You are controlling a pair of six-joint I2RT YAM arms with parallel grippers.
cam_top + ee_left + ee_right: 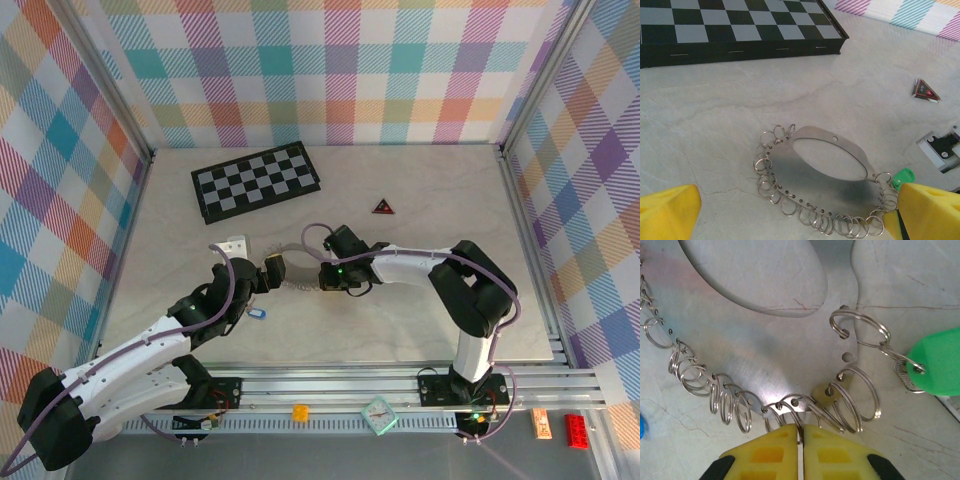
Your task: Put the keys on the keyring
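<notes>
At the keyring [755, 360] edge, right pincer [801, 434] closed on a ring, green key [935, 362] beside, left pincer [800, 212] open.

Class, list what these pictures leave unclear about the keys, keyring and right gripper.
Blue key: right wrist view, cut off by the left edge.
Green key: right wrist view, head cut off by the right edge.
Right gripper: shut; its own fingers hide whether a ring is pinched.
Keyring: top view, rings too small to count.
</notes>
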